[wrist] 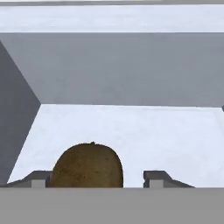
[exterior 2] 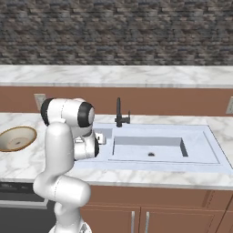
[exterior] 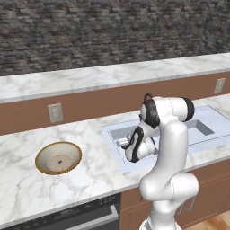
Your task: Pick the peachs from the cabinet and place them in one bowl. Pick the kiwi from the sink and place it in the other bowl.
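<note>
The kiwi pickup was in hand: down in the sink (wrist: 131, 70), the claw (wrist: 94, 179) stood part-open around the kiwi (wrist: 87, 165), which lay against one finger, so closing and lifting seemed next.

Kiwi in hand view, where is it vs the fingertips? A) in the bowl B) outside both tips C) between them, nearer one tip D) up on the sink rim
C: the kiwi sits on the sink floor between the gripper fingertips, against one, gap to the other.
</note>
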Motion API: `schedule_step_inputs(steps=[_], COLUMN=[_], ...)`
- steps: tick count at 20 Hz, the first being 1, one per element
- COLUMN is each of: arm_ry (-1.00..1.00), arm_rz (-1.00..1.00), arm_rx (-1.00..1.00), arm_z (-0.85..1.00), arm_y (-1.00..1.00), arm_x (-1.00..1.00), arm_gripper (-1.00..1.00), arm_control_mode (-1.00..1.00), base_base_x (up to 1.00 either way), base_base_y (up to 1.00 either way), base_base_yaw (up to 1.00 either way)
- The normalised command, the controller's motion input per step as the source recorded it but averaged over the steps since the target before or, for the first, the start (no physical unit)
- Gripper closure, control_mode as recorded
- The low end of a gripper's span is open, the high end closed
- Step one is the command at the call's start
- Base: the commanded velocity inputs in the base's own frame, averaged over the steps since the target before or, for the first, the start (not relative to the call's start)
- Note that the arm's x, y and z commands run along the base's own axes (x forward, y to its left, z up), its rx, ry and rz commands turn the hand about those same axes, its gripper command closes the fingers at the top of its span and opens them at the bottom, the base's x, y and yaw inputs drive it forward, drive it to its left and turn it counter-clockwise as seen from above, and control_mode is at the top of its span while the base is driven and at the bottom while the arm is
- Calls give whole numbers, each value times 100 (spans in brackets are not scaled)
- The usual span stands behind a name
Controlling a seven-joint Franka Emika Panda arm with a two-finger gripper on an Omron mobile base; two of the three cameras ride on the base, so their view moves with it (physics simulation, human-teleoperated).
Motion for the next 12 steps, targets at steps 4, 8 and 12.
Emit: schedule_step_inputs(steps=[4, 8, 12], arm_ry=[-2, 0, 2], arm_rz=[-6, -11, -12], arm_rx=[0, 0, 0], arm_z=[11, 78, 100], arm_y=[20, 17, 7], arm_x=[0, 0, 0], arm_gripper=[100, 100, 100], arm_control_mode=[-100, -100, -100], base_base_x=[0, 0, 0], base_base_y=[0, 0, 0], base_base_yaw=[0, 0, 0])
